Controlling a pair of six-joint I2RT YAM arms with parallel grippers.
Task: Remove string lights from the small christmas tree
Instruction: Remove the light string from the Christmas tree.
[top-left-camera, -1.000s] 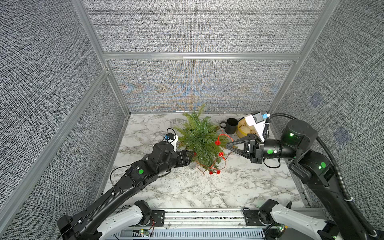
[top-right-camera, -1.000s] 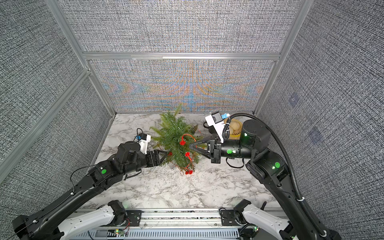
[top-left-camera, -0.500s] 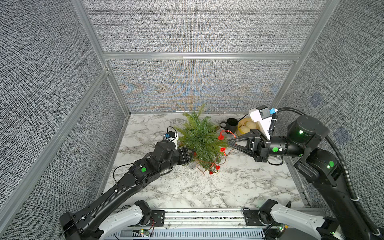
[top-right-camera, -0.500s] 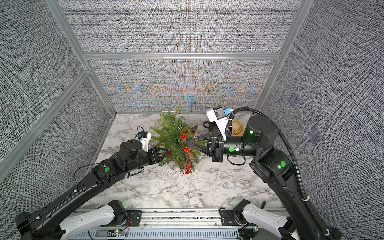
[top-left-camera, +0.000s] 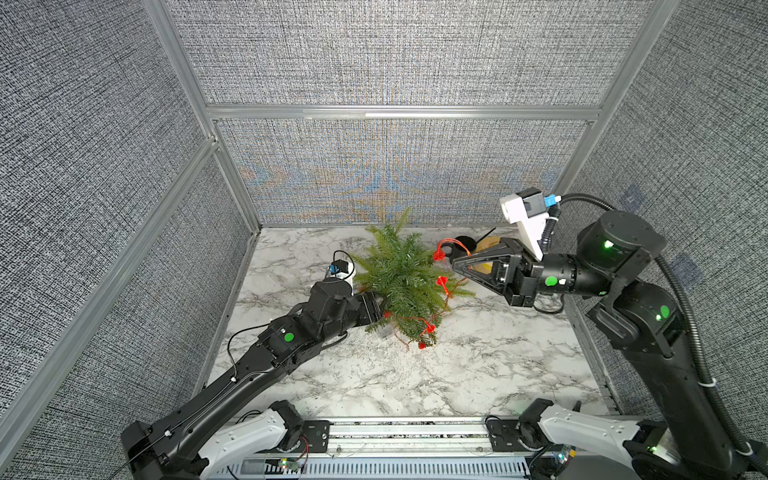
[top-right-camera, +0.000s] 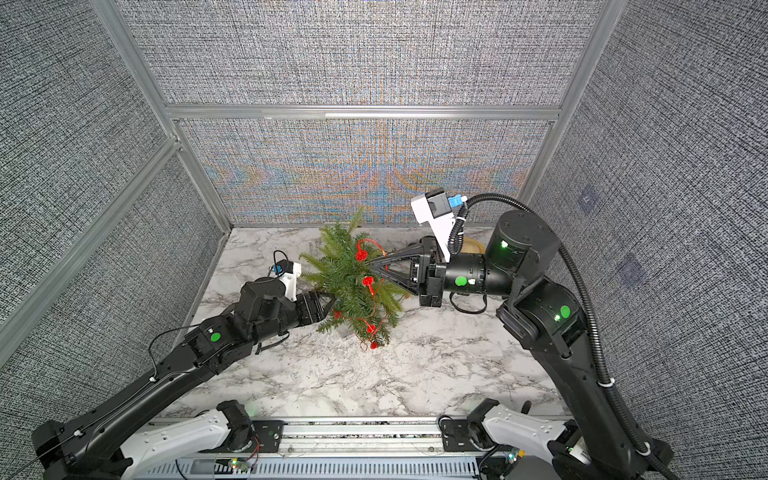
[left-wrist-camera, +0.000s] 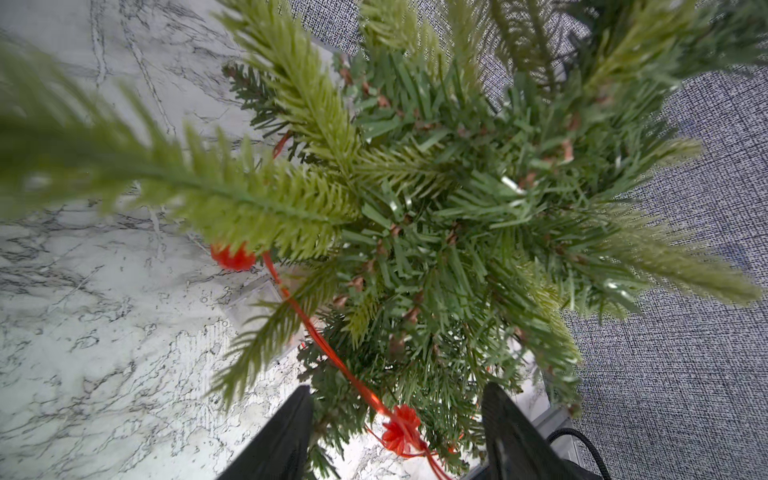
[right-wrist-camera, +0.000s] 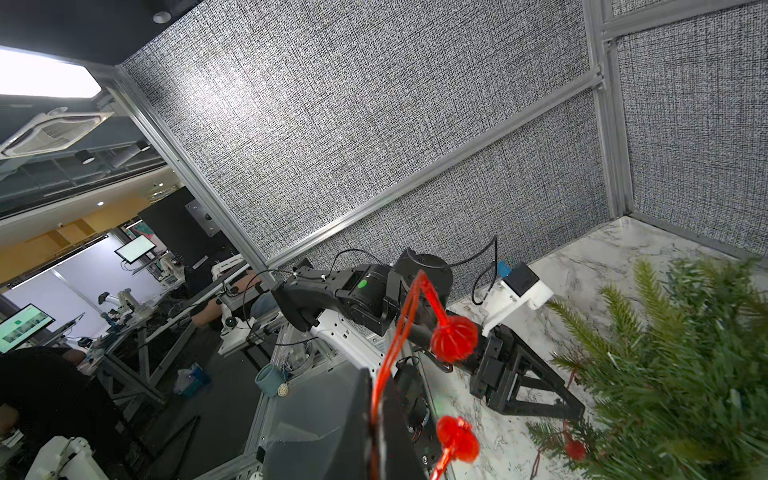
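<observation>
Red string lights (right-wrist-camera: 454, 337), apparently pinched in right jaws

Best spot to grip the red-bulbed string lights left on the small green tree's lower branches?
Probably pinch the thin red wire of the string lights between the two lowest bulbs, coming from the robot-facing side: there it loops clear of the small green christmas tree's needles.
</observation>
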